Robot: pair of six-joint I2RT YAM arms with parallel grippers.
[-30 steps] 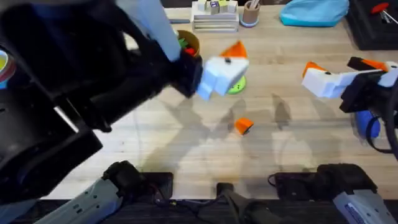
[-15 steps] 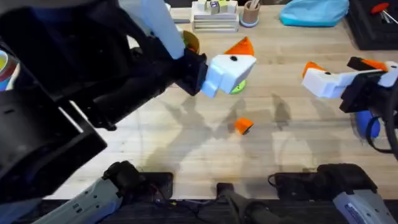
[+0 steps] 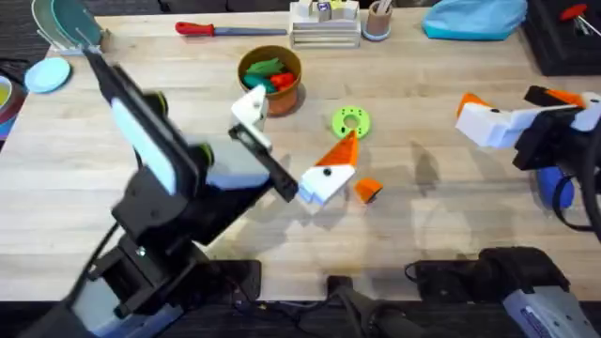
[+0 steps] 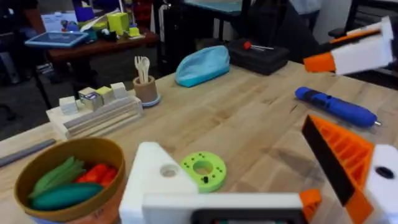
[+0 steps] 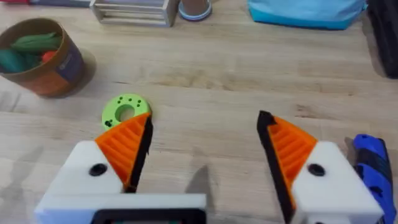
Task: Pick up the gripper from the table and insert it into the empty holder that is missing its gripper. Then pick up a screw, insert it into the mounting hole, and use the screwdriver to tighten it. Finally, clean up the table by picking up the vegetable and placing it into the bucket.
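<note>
Just beside left end effector [image 3: 324, 178]: gripper [image 3: 367, 190].

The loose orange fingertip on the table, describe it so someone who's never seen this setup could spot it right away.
Start at the round orange-brown bucket near the table's far edge, then come toward the arms' bases past the flat green ring disc. The loose orange fingertip lies alone on bare wood beside the left pincer. Unlike the other orange tips, it has no white mount.

Both arms black w/ white angular finger mounts, dark screw in all but one. Right gripper [image 5: 205, 155]: two orange ribbed pads. Left gripper [image 4: 273, 186]: one orange pad, other mount bare.
</note>
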